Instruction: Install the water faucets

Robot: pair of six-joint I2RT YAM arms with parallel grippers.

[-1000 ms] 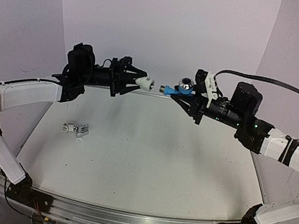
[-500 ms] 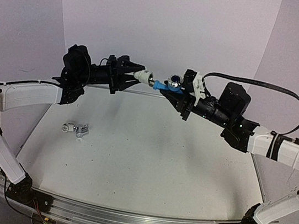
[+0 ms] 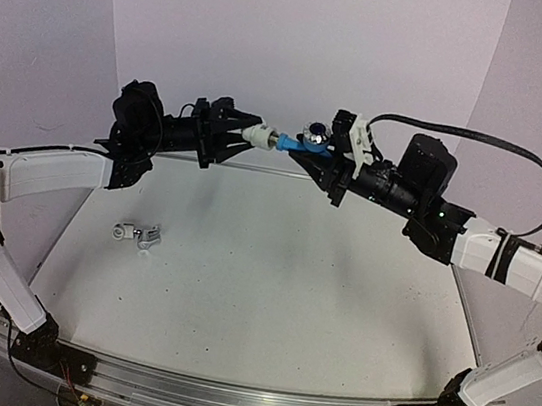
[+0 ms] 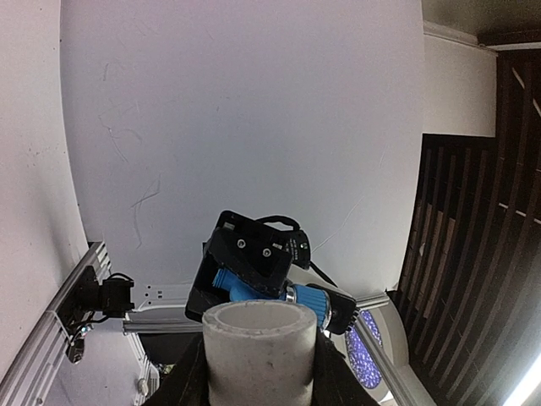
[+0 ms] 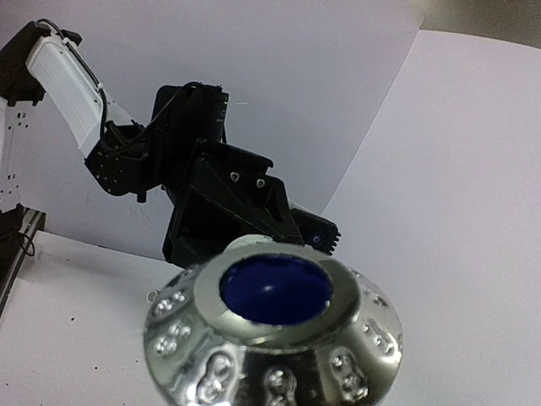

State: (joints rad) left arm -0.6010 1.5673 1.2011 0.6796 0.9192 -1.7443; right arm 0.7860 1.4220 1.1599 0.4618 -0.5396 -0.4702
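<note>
My left gripper (image 3: 250, 137) is shut on a stubby white cylindrical fitting (image 3: 258, 138), held in the air at the back of the table. My right gripper (image 3: 314, 155) is shut on the light blue water faucet (image 3: 302, 148). The faucet's silver threaded end (image 3: 281, 143) meets the fitting's open mouth. The left wrist view has the fitting (image 4: 258, 351) close up, with the blue faucet (image 4: 254, 290) just behind it. The faucet's silver knob with a dark blue cap (image 5: 275, 334) fills the right wrist view and hides my fingers. The silver-grey water faucet (image 3: 150, 237) lies on the table at the left.
A small white fitting (image 3: 122, 233) lies against the silver faucet on the white table (image 3: 268, 294). A purple backdrop (image 3: 303, 46) closes in the back and both sides. An aluminium rail (image 3: 243, 401) runs along the near edge between the arm bases.
My right arm has swung left and brought the blue faucet's threaded end up to the white fitting. The left gripper barely moved. Both grips are unchanged.
</note>
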